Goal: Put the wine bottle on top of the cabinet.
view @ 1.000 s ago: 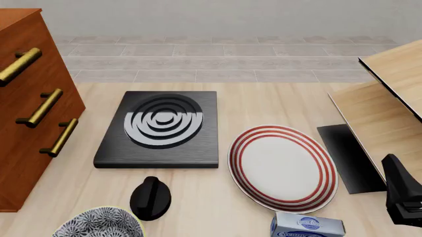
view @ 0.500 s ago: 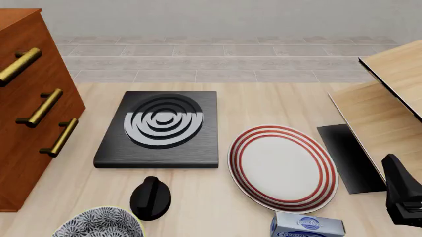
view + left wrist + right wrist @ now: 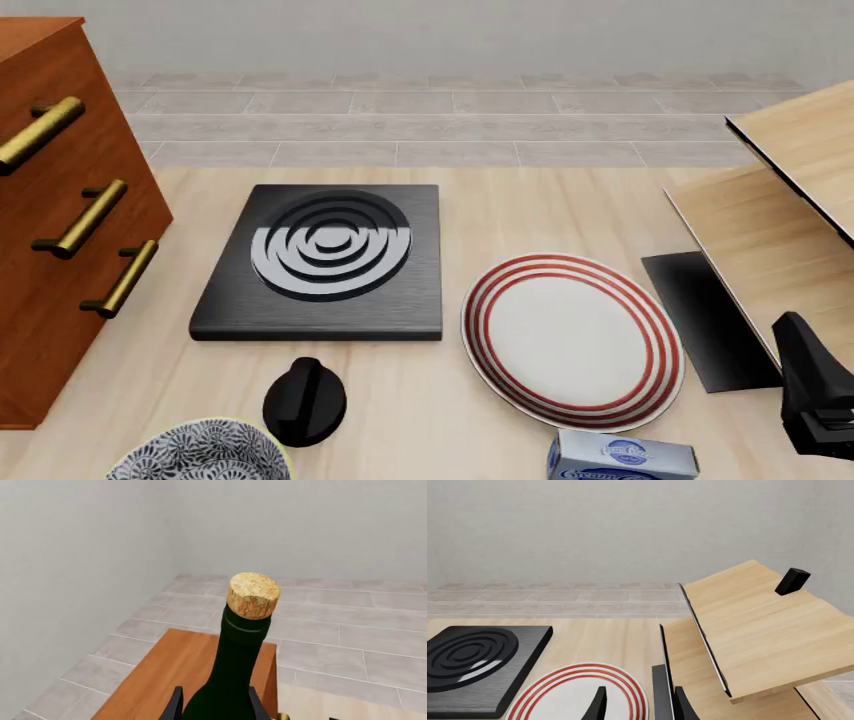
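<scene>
- Glass, dark green and smooth: the wine bottle (image 3: 230, 680) looks to me heavy for its width, rigid, slick and breakable, so a drop or a hard knock on wood could crack it.
- Best hold, I judge, is the broad body or shoulder, not the slim neck; the left gripper (image 3: 213, 705) has its two black fingers (image 3: 175, 706) pressed against either side of the bottle low down, clamped on it.
- It stands upright in that grip, held high over the cabinet (image 3: 180, 675), whose reddish-brown wooden top lies just below and beyond it; whether its base touches the top I cannot tell.
- Its looks: narrow neck, a tan speckled cork (image 3: 252, 595), a faint ring just under it; no label shows from this angle.
- From the front, only the cabinet's drawer face at far left is visible, with its brass bar handles (image 3: 80, 218); bottle and left arm are out of sight.
- The right gripper (image 3: 637, 705) hangs near the striped plate (image 3: 571, 340), fingers apart, empty.
</scene>
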`<action>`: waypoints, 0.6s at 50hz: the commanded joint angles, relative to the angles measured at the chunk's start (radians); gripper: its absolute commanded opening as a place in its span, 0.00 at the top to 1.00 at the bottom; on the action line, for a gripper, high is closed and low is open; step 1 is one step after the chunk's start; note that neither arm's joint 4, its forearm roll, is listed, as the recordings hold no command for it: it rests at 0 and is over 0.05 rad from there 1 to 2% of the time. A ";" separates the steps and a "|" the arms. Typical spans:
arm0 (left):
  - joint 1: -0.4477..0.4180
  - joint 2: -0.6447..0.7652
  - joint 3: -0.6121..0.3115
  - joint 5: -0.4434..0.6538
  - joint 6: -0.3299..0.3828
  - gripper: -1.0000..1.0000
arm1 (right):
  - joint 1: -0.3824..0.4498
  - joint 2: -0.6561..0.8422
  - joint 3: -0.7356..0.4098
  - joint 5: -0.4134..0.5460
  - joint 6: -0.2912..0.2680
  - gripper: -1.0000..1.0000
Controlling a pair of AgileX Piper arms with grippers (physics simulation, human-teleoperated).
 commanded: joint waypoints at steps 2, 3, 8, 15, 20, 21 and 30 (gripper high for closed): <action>0.044 0.007 0.051 -0.053 0.012 1.00 | 0.000 0.000 0.000 0.000 0.000 0.00; 0.050 0.007 0.058 -0.061 0.011 1.00 | 0.000 0.000 0.000 0.000 0.000 0.00; 0.061 0.000 0.088 -0.086 0.007 1.00 | 0.000 0.000 0.000 0.000 0.000 0.00; 0.085 0.012 0.103 -0.104 0.016 1.00 | 0.000 0.000 0.000 0.000 0.000 0.00; 0.088 0.007 0.121 -0.123 0.013 1.00 | 0.000 0.000 0.000 0.000 0.000 0.00; 0.091 0.008 0.125 -0.127 0.015 1.00 | 0.000 0.000 0.000 0.000 0.000 0.00; 0.104 0.013 0.152 -0.150 0.018 1.00 | 0.000 0.000 0.000 0.000 0.000 0.00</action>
